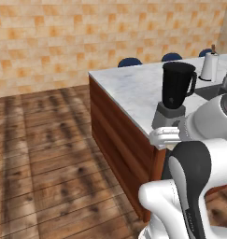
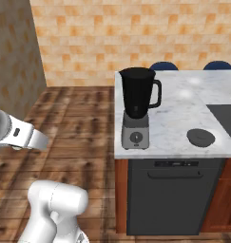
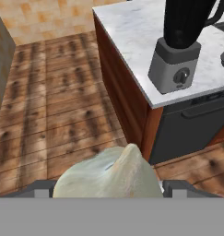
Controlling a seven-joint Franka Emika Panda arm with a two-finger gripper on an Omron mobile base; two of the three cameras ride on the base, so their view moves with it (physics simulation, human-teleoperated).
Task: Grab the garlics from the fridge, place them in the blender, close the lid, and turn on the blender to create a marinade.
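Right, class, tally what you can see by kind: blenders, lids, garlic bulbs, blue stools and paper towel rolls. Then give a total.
blender: 1
lid: 1
garlic bulb: 1
blue stools: 3
paper towel roll: 1
Total: 7

Marble counter [image 2: 183, 118] is the anchor: white, grey-veined, sitting on a red-brown wooden cabinet [image 1: 117, 135]. Below its front edge, a dark dishwasher panel [image 2: 171, 197] with a handle bar. At the counter's far side, rounded blue stool tops [image 1: 130, 61] peek over the edge. Toward its far right corner stands a white paper towel roll [image 1: 209, 66], with a dark sink [image 1: 208, 91] recessed just beside it. Wood plank floor [image 1: 45, 163] spreads left of the counter; an orange tiled wall [image 1: 87, 32] rises behind it.
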